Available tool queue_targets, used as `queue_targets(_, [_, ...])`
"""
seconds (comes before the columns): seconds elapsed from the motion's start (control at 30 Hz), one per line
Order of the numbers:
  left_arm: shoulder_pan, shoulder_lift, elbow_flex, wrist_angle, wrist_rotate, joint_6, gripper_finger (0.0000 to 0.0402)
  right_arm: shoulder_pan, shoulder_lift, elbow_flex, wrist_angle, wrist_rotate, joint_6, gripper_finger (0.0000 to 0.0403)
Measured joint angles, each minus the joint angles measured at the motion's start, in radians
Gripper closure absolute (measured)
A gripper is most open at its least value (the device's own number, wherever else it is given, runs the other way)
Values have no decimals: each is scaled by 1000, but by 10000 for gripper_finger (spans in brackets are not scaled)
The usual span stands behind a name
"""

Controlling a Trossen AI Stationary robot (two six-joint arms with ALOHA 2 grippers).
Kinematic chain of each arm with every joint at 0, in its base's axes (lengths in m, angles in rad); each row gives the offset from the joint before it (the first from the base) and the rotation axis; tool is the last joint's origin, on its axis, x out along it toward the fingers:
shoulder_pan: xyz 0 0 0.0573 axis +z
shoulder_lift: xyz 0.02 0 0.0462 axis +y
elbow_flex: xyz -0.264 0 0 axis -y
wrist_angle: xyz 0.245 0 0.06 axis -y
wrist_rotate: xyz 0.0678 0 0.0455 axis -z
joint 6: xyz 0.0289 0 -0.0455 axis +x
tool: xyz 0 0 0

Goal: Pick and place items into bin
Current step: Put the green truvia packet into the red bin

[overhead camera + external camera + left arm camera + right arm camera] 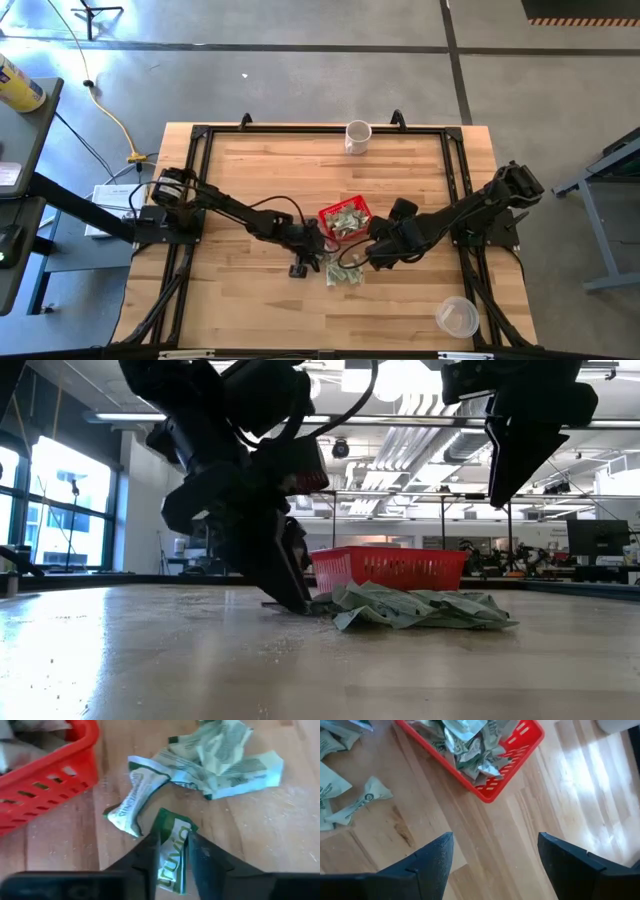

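Note:
The red basket (345, 218) stands mid-table and holds several crumpled green-and-white paper pieces (470, 750). More pieces (345, 272) lie on the wood just near of it, also showing as a heap of loose pieces (420, 608) in the low view. My left gripper (172, 837) is down at the table at the left end of this heap, shut on one piece. My right gripper (495, 840) is open and empty. It hangs well above the table (520, 455), right of the basket and over bare wood. My left gripper pinches one green-and-white paper piece (172, 827) between its two fingers (150, 852). The fingers slant down from the table's left, and their tips reach the tabletop (298, 603). The piece's far end sticks out beyond the fingertips, and it lies low on the wood.
A white mug (358, 135) stands near the far edge. A clear plastic cup (457, 317) stands at the near right corner. A black frame (200, 135) runs along the table's sides. Bare wood lies left of and behind the basket.

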Motion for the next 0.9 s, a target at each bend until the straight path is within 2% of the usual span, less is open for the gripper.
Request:
queue_targets(0.2, [-25, -41, -4, -67, -41, -67, 373, 0, 0, 0, -11, 14, 0, 124])
queue_targets(0.37, [-26, -148, -18, -189, 16, -201, 363, 10, 0, 0, -69, -21, 0, 124])
queue_targets(0.43, [-25, -217, -16, -173, 24, -250, 357, 28, 0, 0, -108, -27, 5, 124])
queue_targets(0.57, [-4, -323, 23, -111, -45, -217, 373, 70, -16, -32, -128, -29, 17, 124])
queue_targets(0.63, [35, -323, 57, -76, -99, -168, 373, 82, -28, -64, -129, -49, 58, 124])
queue_targets(0.7, [93, -309, 96, -56, -108, -134, 373, 92, -40, -103, -130, -65, 112, 124])
queue_targets(0.8, [184, -218, 160, -16, -54, -101, 369, 110, -56, -149, -114, -76, 196, 124])
queue_targets(0.9, [249, -108, 241, -19, -20, -73, 341, 115, -69, -177, -60, -112, 225, 124])
